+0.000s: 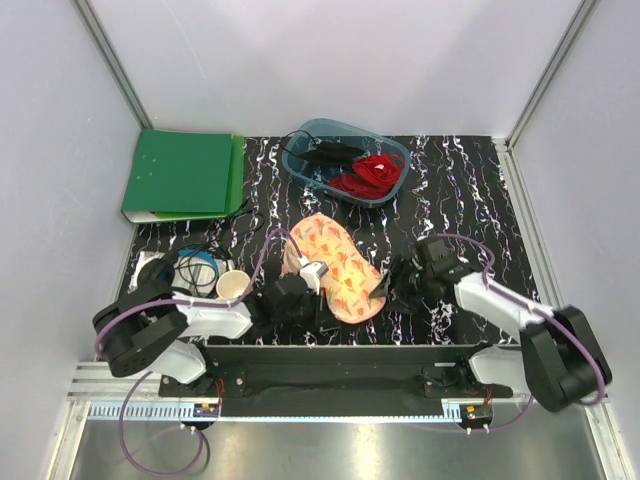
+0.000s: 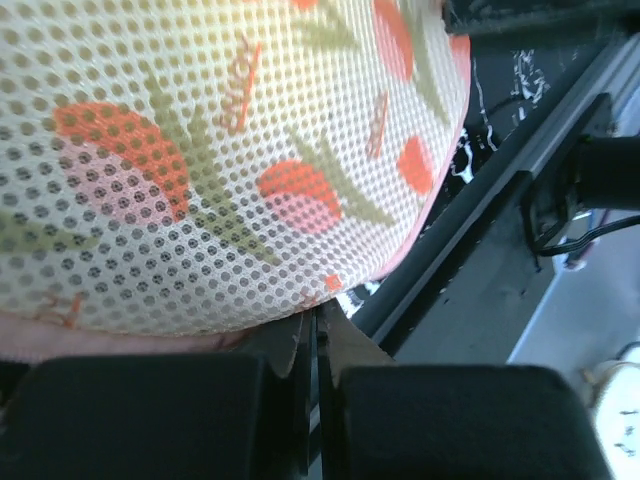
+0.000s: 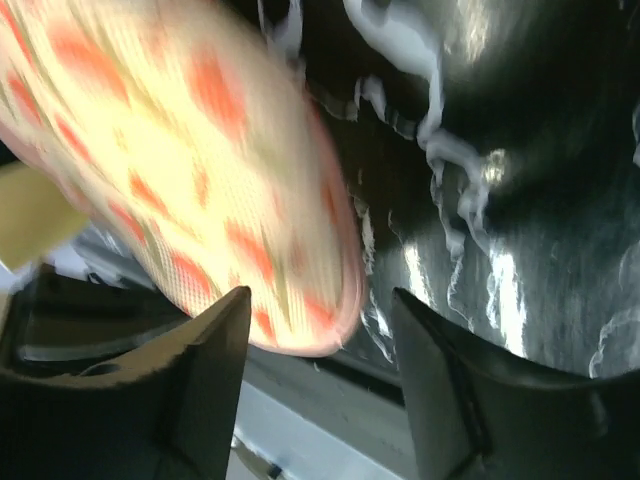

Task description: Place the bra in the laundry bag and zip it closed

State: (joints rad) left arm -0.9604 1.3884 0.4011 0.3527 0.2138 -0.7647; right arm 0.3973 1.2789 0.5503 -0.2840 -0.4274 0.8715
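The laundry bag (image 1: 335,265), peach with orange-red print and pink trim, lies folded shut in the middle of the black marbled table. The bra is hidden from every view. My left gripper (image 1: 305,285) sits at the bag's near left edge. In the left wrist view its jaws are shut, tips (image 2: 318,322) pressed against the mesh rim of the bag (image 2: 230,150). Whether they pinch anything is hidden. My right gripper (image 1: 395,287) stands open at the bag's right end. In the blurred right wrist view the bag's pink-trimmed end (image 3: 300,300) lies between the spread fingers (image 3: 215,340).
A blue-grey tub (image 1: 392,185) at the back holds a red garment (image 1: 375,172) and a black garment (image 1: 325,155). A green binder (image 1: 180,175) lies back left. A paper cup (image 1: 233,287) and a coil of cables (image 1: 195,265) sit by the left arm.
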